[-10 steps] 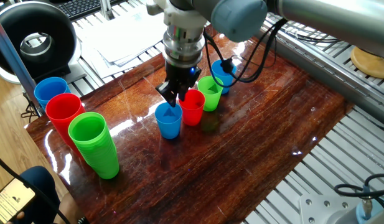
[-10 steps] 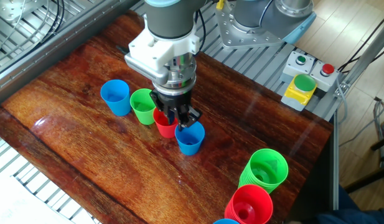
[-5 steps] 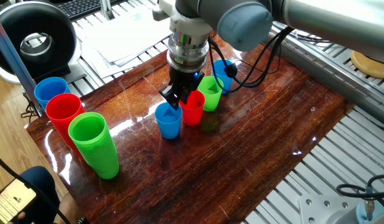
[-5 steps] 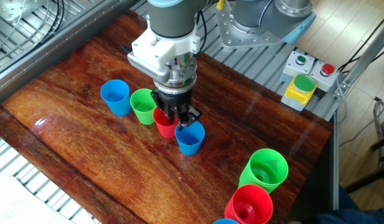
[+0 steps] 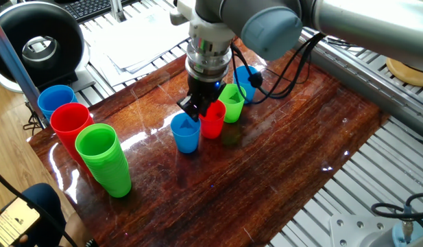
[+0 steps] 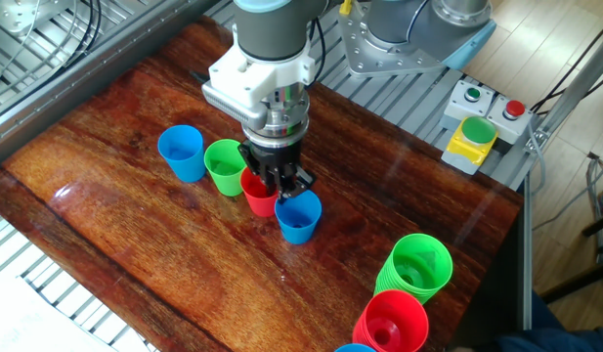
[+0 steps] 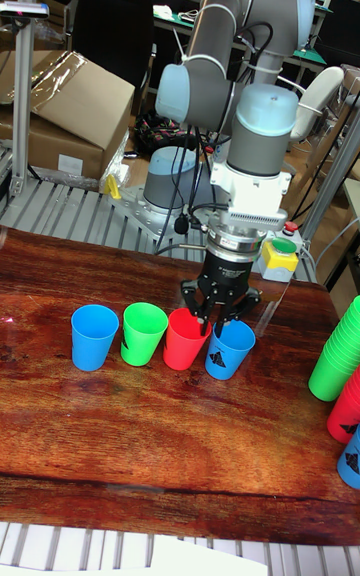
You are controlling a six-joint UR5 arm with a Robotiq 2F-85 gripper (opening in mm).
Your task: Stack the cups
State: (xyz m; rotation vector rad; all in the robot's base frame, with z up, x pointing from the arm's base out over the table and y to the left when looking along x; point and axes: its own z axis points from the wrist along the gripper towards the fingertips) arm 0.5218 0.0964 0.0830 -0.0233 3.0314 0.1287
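Four small cups stand in a row on the wooden table (image 5: 293,158): blue cup (image 5: 186,133) (image 6: 298,217) (image 7: 230,349), red cup (image 5: 212,121) (image 6: 260,194) (image 7: 185,339), green cup (image 5: 232,103) (image 6: 224,167) (image 7: 143,333) and a second blue cup (image 5: 247,82) (image 6: 181,153) (image 7: 93,336). My gripper (image 5: 198,110) (image 6: 279,182) (image 7: 218,312) points straight down, low over where the red cup meets the near blue one. Its fingers are slightly apart at the cups' rims and hold nothing.
Larger stacks of blue (image 5: 55,100), red (image 5: 70,121) (image 6: 391,319) and green cups (image 5: 103,156) (image 6: 418,264) (image 7: 335,356) stand at one end of the table. A button box (image 6: 474,129) sits off the table's edge, and the arm's cable hangs beside the far blue cup.
The gripper has shifted a little along the row towards the red cup and sunk slightly. None of the cups has moved.
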